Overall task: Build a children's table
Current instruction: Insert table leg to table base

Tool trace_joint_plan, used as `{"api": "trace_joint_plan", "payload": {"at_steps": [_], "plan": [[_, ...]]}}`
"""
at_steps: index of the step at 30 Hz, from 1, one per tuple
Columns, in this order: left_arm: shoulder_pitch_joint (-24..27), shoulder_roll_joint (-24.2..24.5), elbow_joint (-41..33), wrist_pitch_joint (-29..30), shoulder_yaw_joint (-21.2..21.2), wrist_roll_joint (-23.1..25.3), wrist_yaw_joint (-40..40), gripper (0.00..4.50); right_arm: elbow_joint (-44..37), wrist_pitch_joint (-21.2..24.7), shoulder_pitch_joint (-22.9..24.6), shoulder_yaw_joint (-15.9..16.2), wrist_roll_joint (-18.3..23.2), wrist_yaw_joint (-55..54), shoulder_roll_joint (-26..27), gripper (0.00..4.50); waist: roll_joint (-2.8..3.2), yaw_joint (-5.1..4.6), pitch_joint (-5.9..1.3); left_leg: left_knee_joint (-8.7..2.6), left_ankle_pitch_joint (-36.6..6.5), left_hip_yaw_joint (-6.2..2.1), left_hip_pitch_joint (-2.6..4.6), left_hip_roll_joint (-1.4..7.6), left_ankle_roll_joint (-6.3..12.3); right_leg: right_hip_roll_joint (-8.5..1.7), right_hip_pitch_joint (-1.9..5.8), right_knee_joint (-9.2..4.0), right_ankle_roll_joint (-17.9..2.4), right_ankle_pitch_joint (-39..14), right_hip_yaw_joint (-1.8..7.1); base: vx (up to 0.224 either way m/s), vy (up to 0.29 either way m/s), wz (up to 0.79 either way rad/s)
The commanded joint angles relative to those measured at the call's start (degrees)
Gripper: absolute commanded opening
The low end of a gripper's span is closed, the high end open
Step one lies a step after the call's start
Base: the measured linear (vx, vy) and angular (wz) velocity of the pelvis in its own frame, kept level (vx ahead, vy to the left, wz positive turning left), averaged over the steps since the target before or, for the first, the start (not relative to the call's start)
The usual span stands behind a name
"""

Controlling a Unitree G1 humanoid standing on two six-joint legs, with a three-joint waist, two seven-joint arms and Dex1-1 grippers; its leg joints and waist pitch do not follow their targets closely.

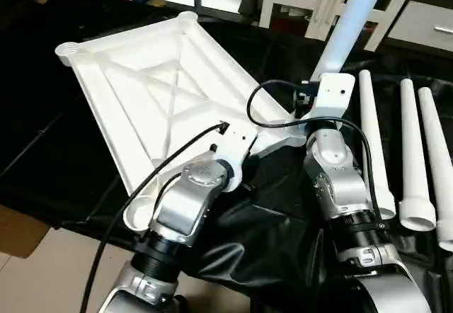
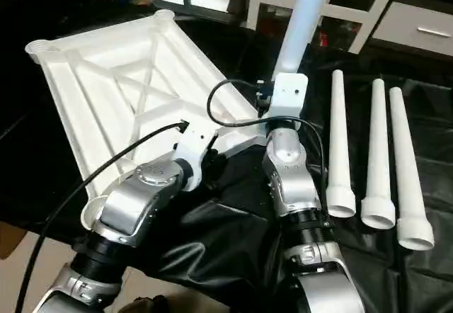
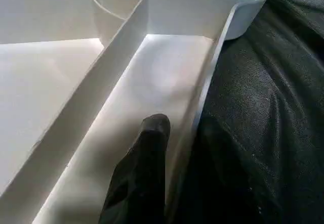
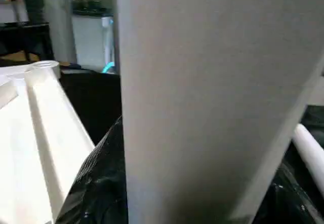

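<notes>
On tabletop (image 1: 148, 93) and legs (image 1: 414, 157), nothing legible.

Black cloth (image 1: 283, 256) covers the work table (image 2: 233, 256), bunched into glossy wrinkles at the near edge. Beyond the far edge there's white shelving (image 1: 311, 1), a white drawer front (image 2: 417, 30) at the far right, and a cardboard box (image 1: 18, 231) on the tiled floor (image 1: 64, 270), near left.

Black-draped work table (image 1: 42, 164), white shelving (image 1: 333, 1) behind, cardboard box (image 1: 18, 231) on tan floor (image 1: 64, 270).
</notes>
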Motion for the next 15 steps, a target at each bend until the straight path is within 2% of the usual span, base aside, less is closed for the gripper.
{"api": "trace_joint_plan", "payload": {"at_steps": [1,9,11,13,15], "plan": [[1.06,1.38,1.61,0.02,1.82,0.80,0.78,0.65,3.62,2.28,2.89,0.76,-0.35,1.69,-0.64,1.80,-0.07,0.08,-2.29,-3.92,-12.07,-1.79,0.43,3.66,2.73,-3.10,1.71,-3.26,-10.47,-8.99,1.93,0.000,0.000,0.00],[0.83,2.31,1.46,0.35,1.26,0.08,0.20,0.63,4.41,2.18,2.63,-1.07,1.35,4.94,-0.82,1.80,0.00,0.03,-2.32,-3.81,-10.91,-1.77,0.39,3.75,3.86,-3.11,1.84,-3.11,-11.76,-8.46,1.87,0.000,0.000,0.00],[0.87,2.43,1.34,0.42,1.12,-0.16,0.25,0.62,4.18,2.29,2.64,-1.11,1.41,5.16,-0.83,2.50,-0.03,0.04,-2.34,-3.77,-10.51,-1.76,0.41,3.77,4.05,-3.13,1.88,-3.09,-12.04,-8.18,1.84,0.000,0.000,0.00],[0.90,2.50,1.26,0.47,1.02,-0.26,0.25,0.62,3.91,2.40,2.62,-1.08,1.31,5.45,-0.85,2.56,-0.02,0.00,-2.44,-3.63,-10.01,-1.69,0.47,3.71,4.28,-3.10,1.93,-3.01,-12.57,-7.77,1.86,0.000,0.000,0.00],[0.93,2.61,1.24,0.48,0.96,-0.34,0.21,0.62,3.71,2.55,2.46,-0.95,0.70,5.42,-1.00,2.83,-0.01,0.06,-2.60,-3.45,-9.05,-1.61,0.39,3.66,4.60,-3.13,2.04,-2.89,-13.19,-6.38,1.90,0.000,0.000,0.00]]}}
